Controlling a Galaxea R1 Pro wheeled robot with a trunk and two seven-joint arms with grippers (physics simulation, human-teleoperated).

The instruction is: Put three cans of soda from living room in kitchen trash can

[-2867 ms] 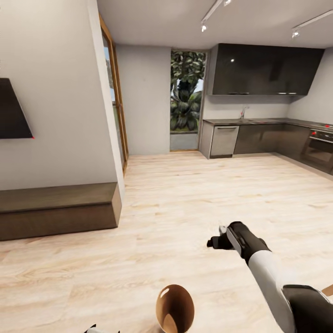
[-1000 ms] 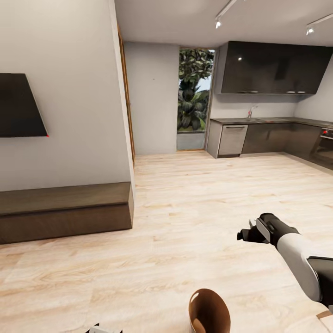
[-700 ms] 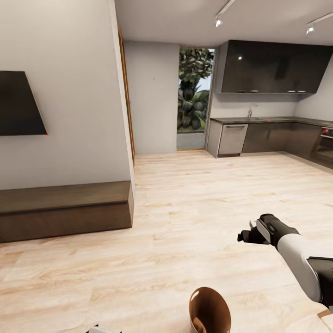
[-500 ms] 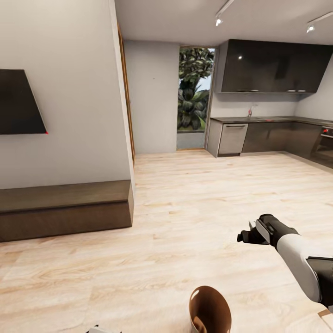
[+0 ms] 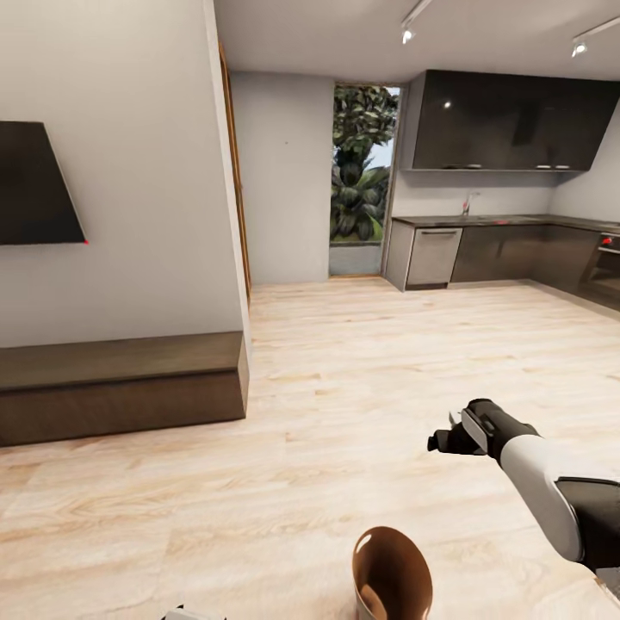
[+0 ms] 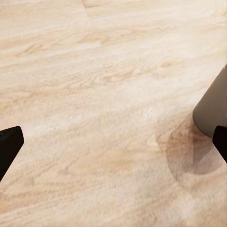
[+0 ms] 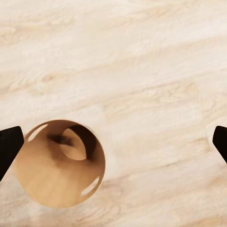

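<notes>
The tash can [image 5: 392,575] stands on the pale plank floor at the bottom middle of the head view, its coppery brown inside showing. From above in the right wrist view, the tash can [image 7: 59,163] looks empty, with oval cut-outs near its rim. My right gripper [image 5: 442,441] hovers above and to the right of it; in its own view the right gripper [image 7: 113,142] is open, its black fingertips [image 7: 9,144] wide apart. My left gripper [image 6: 113,144] is open too, over bare floor beside the bin's grey wall [image 6: 213,106]. The cans of soda are out of view.
The kitchen [image 5: 508,250], with dark cupboards and a steel dishwasher front [image 5: 434,256], lies far ahead to the right across open floor. A low brown bench [image 5: 120,387] runs along the left wall under a black TV [image 5: 34,194]. A glass door [image 5: 362,181] stands at the far end.
The whole view has shifted a little as the camera moved. My right gripper has drifted slightly left and down. The bin stays at the bottom middle of the view.
</notes>
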